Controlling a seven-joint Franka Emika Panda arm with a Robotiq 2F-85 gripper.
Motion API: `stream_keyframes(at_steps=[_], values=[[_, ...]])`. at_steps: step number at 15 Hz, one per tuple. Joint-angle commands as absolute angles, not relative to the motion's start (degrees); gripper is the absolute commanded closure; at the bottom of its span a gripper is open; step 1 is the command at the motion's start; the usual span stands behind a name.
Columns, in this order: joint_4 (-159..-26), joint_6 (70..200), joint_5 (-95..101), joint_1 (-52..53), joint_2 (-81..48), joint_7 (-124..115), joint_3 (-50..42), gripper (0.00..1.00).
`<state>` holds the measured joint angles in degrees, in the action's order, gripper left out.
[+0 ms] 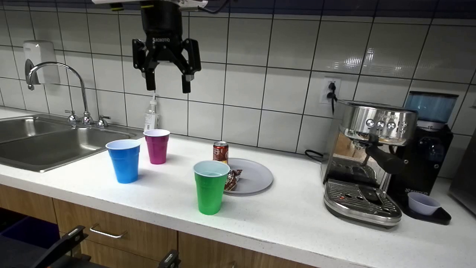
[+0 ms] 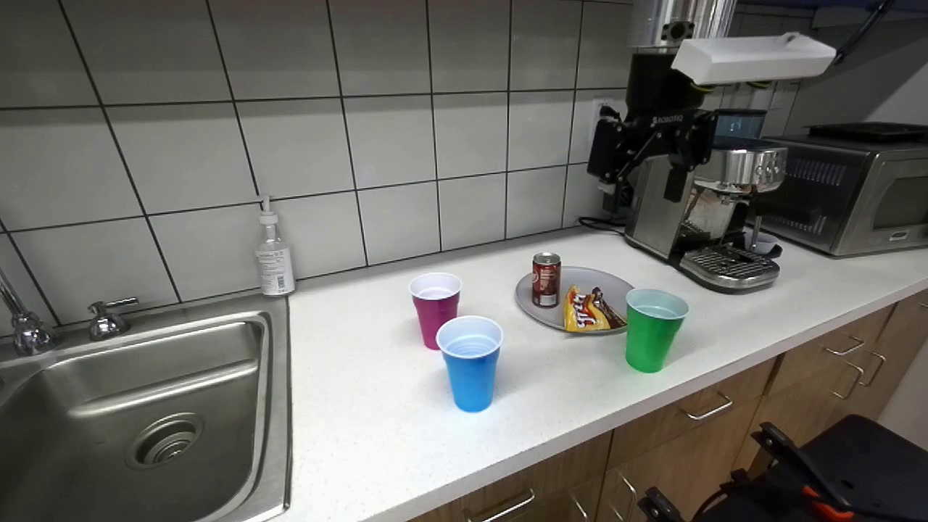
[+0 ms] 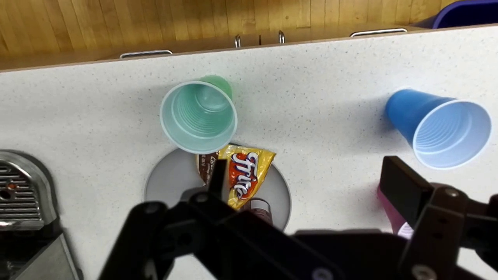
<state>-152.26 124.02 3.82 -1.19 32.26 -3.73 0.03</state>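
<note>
Espresso machine (image 3: 21,194) sits farthest left of the fingers (image 3: 404,186) in our wrist view; a broad sweep could strike it. Next, the green cup (image 3: 198,114), beyond the left-hand fingertip, looks light and might topple if brushed. Behind that finger, the plate (image 3: 165,182) bears a snack bag (image 3: 251,171), liable to slide, and a can (image 3: 260,210) a low pass could tip. We find the gripper (image 1: 168,89) spread wide, empty, high above. The right-hand finger half-hides the magenta cup (image 3: 391,208), so a blind descent might crush it; the blue cup (image 3: 443,128), farther right, risks a knock.
</note>
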Motion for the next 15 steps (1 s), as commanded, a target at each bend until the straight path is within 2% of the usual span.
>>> stream_keyframes(at_steps=[1, 15], values=[[-153.2, 127.9, 5.1, -3.1, 29.9, -7.5, 1.3, 0.00], [-148.8, 137.4, 7.4, -4.8, 13.9, -17.3, 2.2, 0.00]])
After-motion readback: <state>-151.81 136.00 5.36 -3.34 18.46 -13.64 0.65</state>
